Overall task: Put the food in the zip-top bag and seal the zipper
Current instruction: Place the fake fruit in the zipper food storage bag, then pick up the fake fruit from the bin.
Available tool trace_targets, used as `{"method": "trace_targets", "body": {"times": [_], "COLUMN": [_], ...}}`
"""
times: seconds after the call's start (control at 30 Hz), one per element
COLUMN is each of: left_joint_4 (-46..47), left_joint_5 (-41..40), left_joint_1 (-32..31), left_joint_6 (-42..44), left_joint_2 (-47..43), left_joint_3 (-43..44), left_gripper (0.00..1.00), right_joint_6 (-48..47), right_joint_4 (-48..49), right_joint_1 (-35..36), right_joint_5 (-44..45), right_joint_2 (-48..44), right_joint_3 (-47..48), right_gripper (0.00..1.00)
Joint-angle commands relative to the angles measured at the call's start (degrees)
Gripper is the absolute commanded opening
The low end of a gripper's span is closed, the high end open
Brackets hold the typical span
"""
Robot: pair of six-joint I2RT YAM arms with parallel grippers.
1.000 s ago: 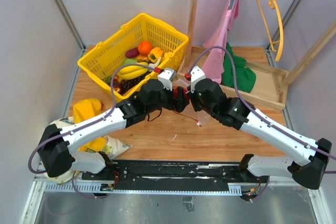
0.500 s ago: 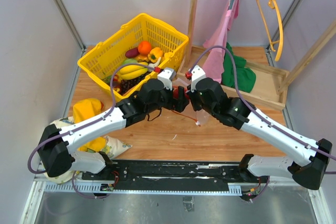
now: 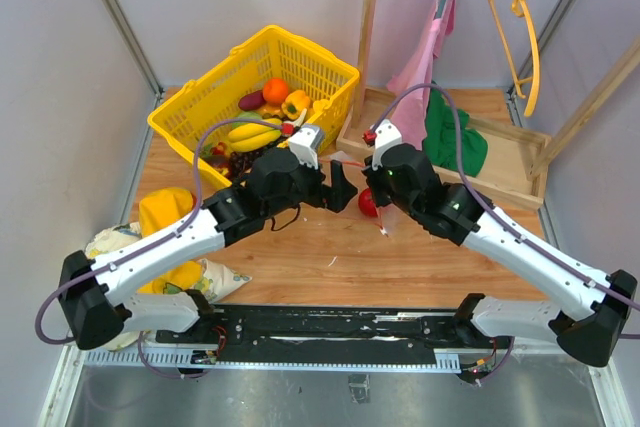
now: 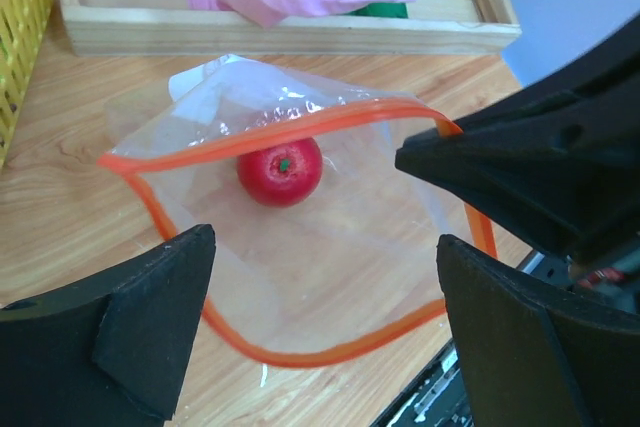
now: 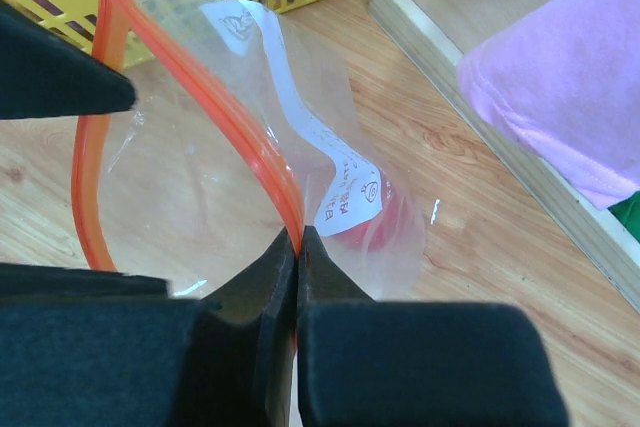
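The zip-top bag (image 4: pixel 350 232) hangs from my right gripper with its mouth held open, and its zipper (image 4: pixel 300 130) forms a wide loop. A red apple (image 4: pixel 280 169) sits inside the bag; it also shows in the top view (image 3: pixel 368 203). My right gripper (image 5: pixel 300 237) is shut on the zipper (image 5: pixel 230 117) beside the white label (image 5: pixel 345 202). My left gripper (image 4: pixel 322 239) is open and empty just above the bag's mouth. The bananas (image 3: pixel 252 135), orange (image 3: pixel 275 89), pepper (image 3: pixel 295 104) and grapes (image 3: pixel 245 159) lie in the yellow basket (image 3: pixel 210 75).
A wooden rack base (image 3: pixel 500 172) with pink cloth (image 3: pixel 425 77) and green cloth (image 3: pixel 455 142) stands just behind the bag. An orange hanger (image 3: pixel 528 37) hangs on the rail. A yellow-patterned cloth bundle (image 3: pixel 165 212) lies at the near left.
My left gripper has risen a little and stands open. The red apple now lies inside the bag. The right gripper still holds the zipper.
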Motion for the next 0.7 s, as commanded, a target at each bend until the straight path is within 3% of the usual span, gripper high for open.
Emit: {"method": "trace_targets", "body": {"times": [0.0, 0.3, 0.43, 0.67], "left_joint_4": [-2.98, -11.24, -16.79, -27.16], "left_joint_5": [-1.74, -8.67, -14.55, -13.35], "left_joint_1": [-0.44, -0.35, 0.5, 12.6], "left_joint_6": [-1.05, 0.97, 4.38, 10.39], "left_joint_2": [-4.09, -8.74, -8.47, -3.62], "left_joint_3": [1.94, 5.59, 9.97, 20.75], "left_gripper": [0.94, 0.92, 0.99, 0.99], "right_joint_6": [1.76, 1.73, 1.01, 0.07], "right_joint_4": [0.75, 0.42, -0.29, -0.3], "right_joint_1": [-2.02, -4.8, -5.23, -5.63], "right_joint_5": [-1.41, -1.91, -1.06, -0.19], "right_joint_2": [-1.7, -3.68, -4.3, -5.11], "right_joint_3": [-1.13, -2.79, -3.11, -3.73], "right_gripper": [0.01, 0.01, 0.01, 0.01]}}
